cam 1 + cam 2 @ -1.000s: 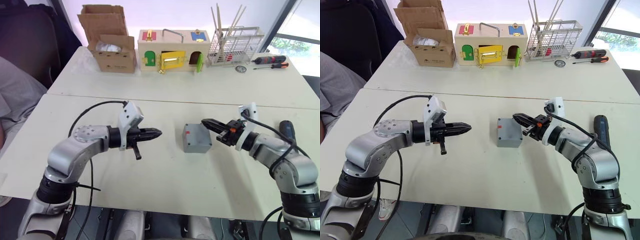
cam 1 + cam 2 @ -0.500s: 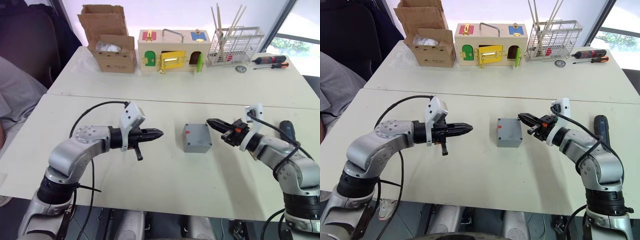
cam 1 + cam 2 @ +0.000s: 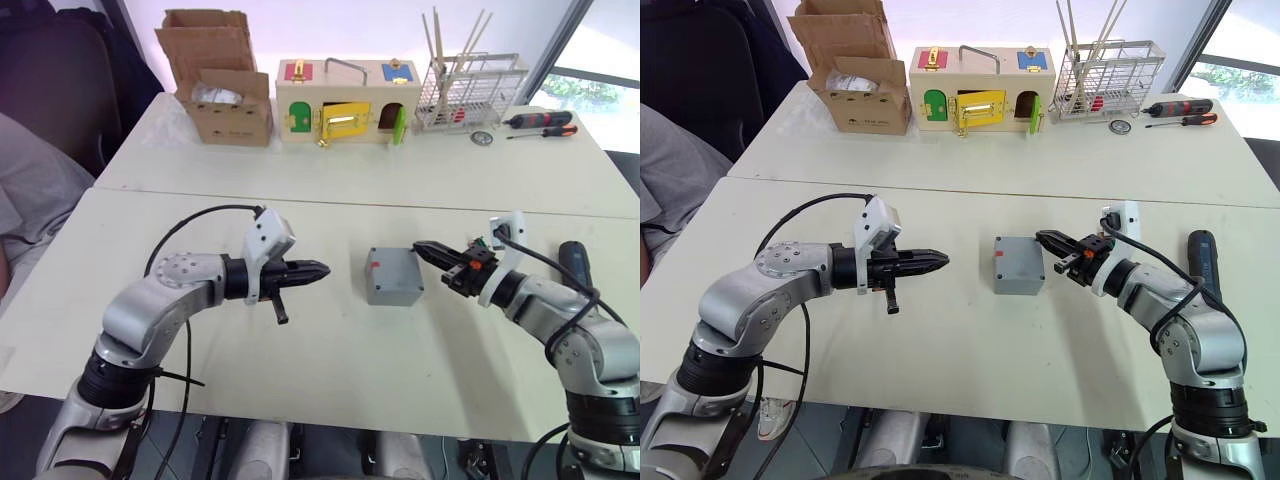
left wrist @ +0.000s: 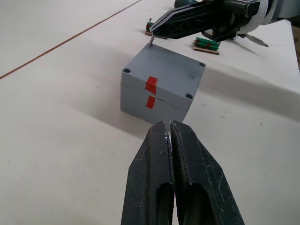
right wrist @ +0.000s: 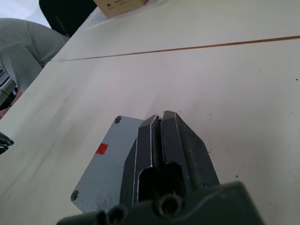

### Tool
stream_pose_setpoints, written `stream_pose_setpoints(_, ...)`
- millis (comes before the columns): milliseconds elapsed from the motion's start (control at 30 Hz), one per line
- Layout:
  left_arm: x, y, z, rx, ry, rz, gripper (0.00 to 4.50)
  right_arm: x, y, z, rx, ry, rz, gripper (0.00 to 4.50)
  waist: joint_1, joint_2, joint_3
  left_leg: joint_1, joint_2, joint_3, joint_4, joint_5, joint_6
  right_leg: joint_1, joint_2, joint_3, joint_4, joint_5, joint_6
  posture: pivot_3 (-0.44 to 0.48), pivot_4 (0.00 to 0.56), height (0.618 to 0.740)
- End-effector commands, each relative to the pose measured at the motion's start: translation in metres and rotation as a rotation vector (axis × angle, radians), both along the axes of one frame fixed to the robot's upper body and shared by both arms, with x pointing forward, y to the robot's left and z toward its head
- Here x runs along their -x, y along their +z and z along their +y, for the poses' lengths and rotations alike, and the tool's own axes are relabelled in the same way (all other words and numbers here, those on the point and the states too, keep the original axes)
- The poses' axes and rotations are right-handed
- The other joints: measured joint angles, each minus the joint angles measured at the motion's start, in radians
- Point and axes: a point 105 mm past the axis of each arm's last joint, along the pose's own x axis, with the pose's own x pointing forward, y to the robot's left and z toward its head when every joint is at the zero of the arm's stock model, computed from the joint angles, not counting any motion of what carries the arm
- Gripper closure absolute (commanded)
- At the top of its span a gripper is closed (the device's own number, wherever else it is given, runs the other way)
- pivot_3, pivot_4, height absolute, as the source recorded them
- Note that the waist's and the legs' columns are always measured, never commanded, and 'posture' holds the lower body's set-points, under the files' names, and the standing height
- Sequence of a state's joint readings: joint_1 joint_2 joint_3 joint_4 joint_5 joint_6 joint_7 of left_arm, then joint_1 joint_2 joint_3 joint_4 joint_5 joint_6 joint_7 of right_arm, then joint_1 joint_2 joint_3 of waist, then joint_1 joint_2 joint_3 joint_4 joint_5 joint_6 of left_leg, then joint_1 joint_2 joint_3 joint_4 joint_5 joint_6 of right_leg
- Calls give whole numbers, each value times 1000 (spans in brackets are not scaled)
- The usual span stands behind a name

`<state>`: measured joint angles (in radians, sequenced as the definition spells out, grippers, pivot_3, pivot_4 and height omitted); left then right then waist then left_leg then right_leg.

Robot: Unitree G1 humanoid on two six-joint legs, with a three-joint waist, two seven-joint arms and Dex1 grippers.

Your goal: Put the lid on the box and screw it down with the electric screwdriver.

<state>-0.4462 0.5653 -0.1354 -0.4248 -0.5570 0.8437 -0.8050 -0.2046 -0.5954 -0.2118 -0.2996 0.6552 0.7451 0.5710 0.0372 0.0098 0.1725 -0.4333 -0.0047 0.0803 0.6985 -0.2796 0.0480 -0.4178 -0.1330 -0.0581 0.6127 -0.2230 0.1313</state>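
The grey box (image 3: pixel 393 276) stands mid-table with the lid (image 4: pixel 165 69) lying flat on top; red tape marks cross the seam on its side. My left gripper (image 3: pixel 322 270) is shut and empty, pointing at the box from a short way to its left. My right gripper (image 3: pixel 420 247) is shut, its tip over the lid's far right corner. In the left wrist view a thin metal screw (image 4: pixel 151 41) hangs from that tip onto the corner. The dark electric screwdriver (image 3: pixel 575 262) lies on the table behind my right forearm.
On the far table stand a cardboard box (image 3: pixel 218 82), a wooden box with coloured doors (image 3: pixel 347 103), a wire rack (image 3: pixel 470 92) and two hand screwdrivers (image 3: pixel 540 122). Small green parts (image 4: pixel 206 44) lie past the grey box. A person's grey sleeve (image 3: pixel 30 200) is at the left edge.
My right gripper has drawn slightly to the right and stays at the box's right top corner. My left gripper has crept a little nearer the box.
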Motion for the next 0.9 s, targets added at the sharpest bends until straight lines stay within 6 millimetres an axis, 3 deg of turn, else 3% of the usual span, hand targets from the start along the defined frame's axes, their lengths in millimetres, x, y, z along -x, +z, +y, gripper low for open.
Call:
stream_pose_setpoints(33, 0, 7, -2, 8, -13, -38, 4401, 0, 10, -5, -11, -17, -43, 4456, 0, 0, 0, 0, 0, 0, 0, 0, 0, 0, 0, 0, 0, 0, 0, 0, 150, 729)
stream_pose_setpoints(900, 0, 7, -6, 8, -25, -47, 4401, -6, 2, 5, 31, 25, -21, 4456, -1, 0, 0, 0, 0, 0, 0, 0, 0, 0, 0, 0, 0, 0, 0, 0, 150, 729)
